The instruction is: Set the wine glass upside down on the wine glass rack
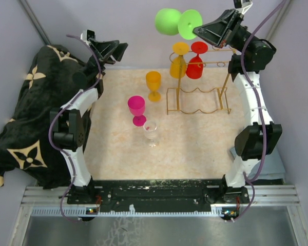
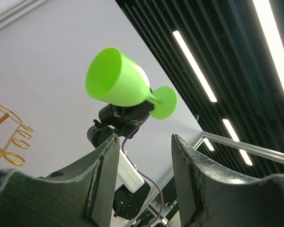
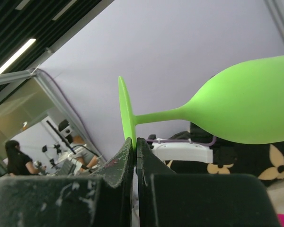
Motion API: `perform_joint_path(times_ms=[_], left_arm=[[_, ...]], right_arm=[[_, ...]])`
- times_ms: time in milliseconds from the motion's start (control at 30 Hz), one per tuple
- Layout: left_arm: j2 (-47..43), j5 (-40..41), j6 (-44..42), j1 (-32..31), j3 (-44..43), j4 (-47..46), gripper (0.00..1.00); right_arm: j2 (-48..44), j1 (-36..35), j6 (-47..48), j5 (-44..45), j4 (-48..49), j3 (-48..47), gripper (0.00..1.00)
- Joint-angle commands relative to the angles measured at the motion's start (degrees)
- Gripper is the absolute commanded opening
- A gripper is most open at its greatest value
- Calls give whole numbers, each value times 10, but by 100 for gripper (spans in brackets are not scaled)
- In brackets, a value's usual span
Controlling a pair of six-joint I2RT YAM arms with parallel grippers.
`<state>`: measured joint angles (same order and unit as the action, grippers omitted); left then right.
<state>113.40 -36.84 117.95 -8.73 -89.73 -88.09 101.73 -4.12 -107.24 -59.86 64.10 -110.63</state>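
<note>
The right gripper (image 3: 135,142) is closed tight on the thin edge of the foot (image 3: 127,111) of the green wine glass (image 3: 246,109); the two fingers press the disc from both sides. The glass lies sideways in the air, with its stem level and its bowl pointing away from the gripper toward the left. It is bright lime green, matt and not transparent, with a round bowl. In the top view it is held high, above and behind the gold wire rack (image 1: 177,95), and does not touch it.

On the rack rails a yellow glass (image 1: 179,61) and a red glass (image 1: 196,61) hang upside down. The left gripper (image 2: 144,142) points upward, with its fingers apart and nothing between them.

On the table (image 1: 118,154) stand an orange glass (image 1: 153,84), a pink glass (image 1: 137,109) and a clear glass (image 1: 151,130). At the left lies a black blanket (image 1: 36,102) with beige flower marks.
</note>
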Motion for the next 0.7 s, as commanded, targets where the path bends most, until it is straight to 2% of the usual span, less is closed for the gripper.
perform_joint_path(times_ms=[0, 333, 533, 667], left_arm=[[-32, -13, 80, 0, -1, -145, 53], [-43, -21, 70, 0, 7, -142, 52], [-43, -29, 61, 0, 5, -132, 51], [-41, -35, 54, 0, 0, -128, 51]], right_arm=[[-30, 28, 58, 10, -46, -10, 0], [-14, 84, 317, 19, -347, -59, 0], [13, 94, 386, 41, -425, -90, 0], [37, 102, 459, 65, -530, -136, 0]])
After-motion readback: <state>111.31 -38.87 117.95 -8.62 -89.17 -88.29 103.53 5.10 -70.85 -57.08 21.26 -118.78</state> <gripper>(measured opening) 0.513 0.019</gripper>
